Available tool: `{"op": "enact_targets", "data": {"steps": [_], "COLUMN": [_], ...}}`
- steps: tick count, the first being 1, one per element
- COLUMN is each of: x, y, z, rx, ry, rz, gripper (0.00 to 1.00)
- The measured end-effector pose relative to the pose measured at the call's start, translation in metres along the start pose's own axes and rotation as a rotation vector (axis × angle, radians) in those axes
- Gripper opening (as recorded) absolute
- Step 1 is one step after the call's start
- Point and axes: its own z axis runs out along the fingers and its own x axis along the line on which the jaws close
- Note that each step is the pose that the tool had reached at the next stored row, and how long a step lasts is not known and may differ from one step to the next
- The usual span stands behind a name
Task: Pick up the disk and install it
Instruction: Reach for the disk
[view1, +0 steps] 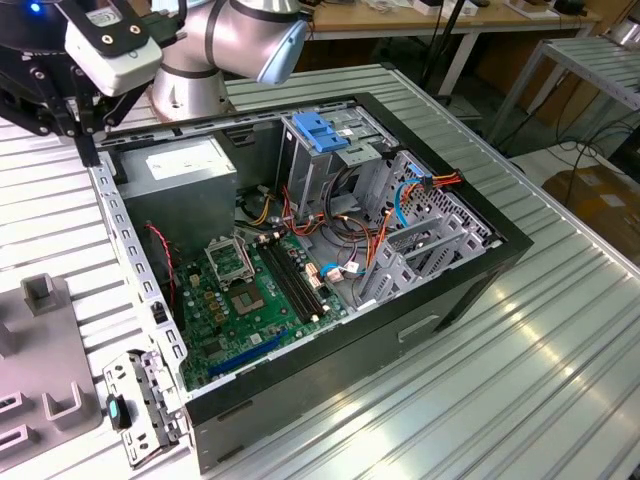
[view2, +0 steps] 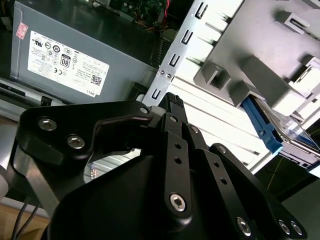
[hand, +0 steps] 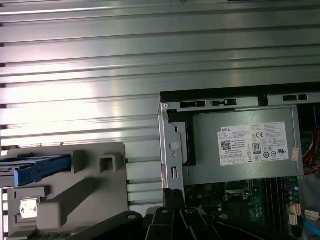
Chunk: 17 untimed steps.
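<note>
The robot's gripper (view1: 88, 148) hangs at the ten o'clock corner of the open computer case (view1: 455, 300) in the exterior view, beside the power supply (hand: 240, 145). Its jaws appear pinched together on nothing. The disk (hand: 37, 169) sits, blue-railed, in a grey fixture (view1: 45, 370) at eight o'clock of the case, apart from the gripper.

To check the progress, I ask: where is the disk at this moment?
In both wrist views, the disk sits in the grey holder on the ribbed table, outside the computer case.
</note>
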Motion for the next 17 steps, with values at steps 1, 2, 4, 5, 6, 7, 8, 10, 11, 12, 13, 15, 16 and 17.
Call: {"op": "enact_targets", "data": {"steps": [1,2,4,5,6,7,8,10,11,12,13,15,16,17], "x": [0.0018,0.0046,0.0080,0.0092,0.0114,0.0140,0.0162,0.0196,0.0211,0.0231,0.0246,0.0277,0.0296,0.0312], "y": [-0.0001,-0.0002,-0.0003,-0.0004,-0.0005,-0.0006,-0.0007,-0.0010,-0.0010,-0.0011,-0.0012,-0.0014,-0.0015,-0.0016], "z": [-0.0001,-0.0001,-0.0002,-0.0002,-0.0002,-0.0003,-0.0003,-0.0004,-0.0004,-0.0005,-0.0006,-0.0006,-0.0006,-0.0007], "rx": [0.0000,0.0000,0.0000,-0.0001,-0.0001,0.0000,-0.0001,-0.0001,-0.0001,0.0000,0.0000,0.0000,-0.0001,0.0000], "ry": [0.0000,0.0000,0.0000,-0.0001,-0.0001,0.0000,-0.0001,-0.0001,-0.0001,0.0000,0.0000,0.0000,0.0000,0.0000], "rz": [0.000,0.000,0.000,0.000,0.000,0.000,0.000,0.000,0.000,0.000,0.000,0.000,0.000,0.000], "gripper": [0.11,0.11,0.11,0.11,0.11,0.11,0.11,0.11,0.11,0.11,0.11,0.11,0.11,0.11]}}
